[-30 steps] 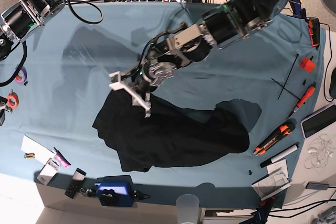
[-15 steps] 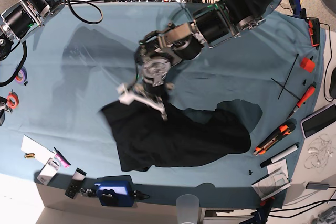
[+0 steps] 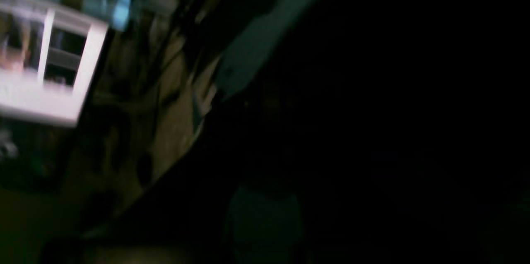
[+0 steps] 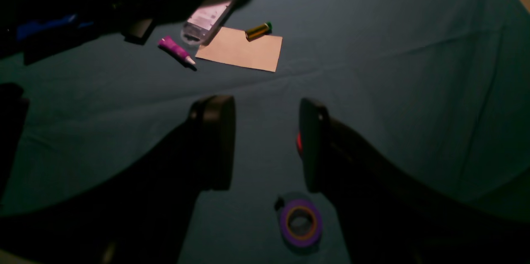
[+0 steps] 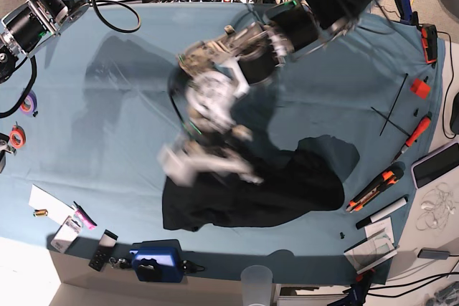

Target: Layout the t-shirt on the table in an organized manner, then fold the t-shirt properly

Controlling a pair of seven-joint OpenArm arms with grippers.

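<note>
The black t-shirt (image 5: 287, 191) lies bunched on the teal table (image 5: 107, 105), toward the front edge. My left gripper (image 5: 211, 166) is a motion blur at the shirt's upper left edge, shut on the t-shirt's fabric. The left wrist view is blurred and mostly dark, with a bright frame at the left. In the right wrist view my right gripper (image 4: 265, 144) hangs open over bare table cloth (image 4: 393, 49) with nothing between its fingers. Its arm (image 5: 29, 23) is at the far left of the base view, well away from the shirt.
A purple tape roll (image 4: 300, 222) lies just below the right gripper; a card (image 4: 242, 51), a battery (image 4: 257, 30) and a purple tube (image 4: 174, 49) lie beyond it. A blue device (image 5: 154, 263) and a cup (image 5: 257, 281) sit at the front edge. Cutters (image 5: 373, 190) and other tools line the right side.
The left gripper shut on the shirt's left edge and rose as it swept toward the front, drawing that edge inward to the right. The right arm stayed still.
</note>
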